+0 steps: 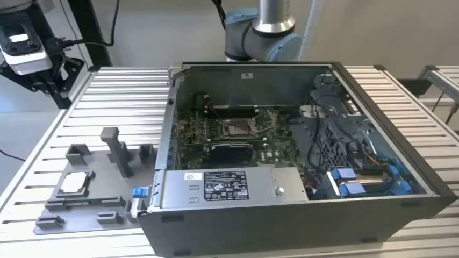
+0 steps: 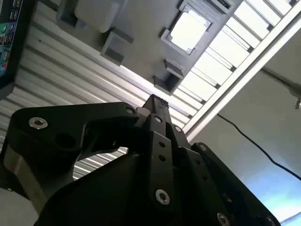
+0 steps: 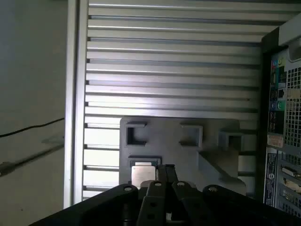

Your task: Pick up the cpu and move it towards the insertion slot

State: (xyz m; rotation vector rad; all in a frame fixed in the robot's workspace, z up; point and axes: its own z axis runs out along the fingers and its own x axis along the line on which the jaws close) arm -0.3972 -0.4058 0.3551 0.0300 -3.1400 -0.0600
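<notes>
One cpu lies in the grey fixture, well apart from the insertion slot. The gripper hangs above, clenched and empty. I'd say it wants opening and squaring over the cpu.

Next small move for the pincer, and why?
Probably bring the pincer down over the cpu: in the first wrist view the chip lies in its grey fixture pocket, and the pincer hangs apart above it, shut and empty.

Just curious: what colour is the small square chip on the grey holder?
The cpu is shiny silver, pale-edged; clearest in the exterior view.
</notes>
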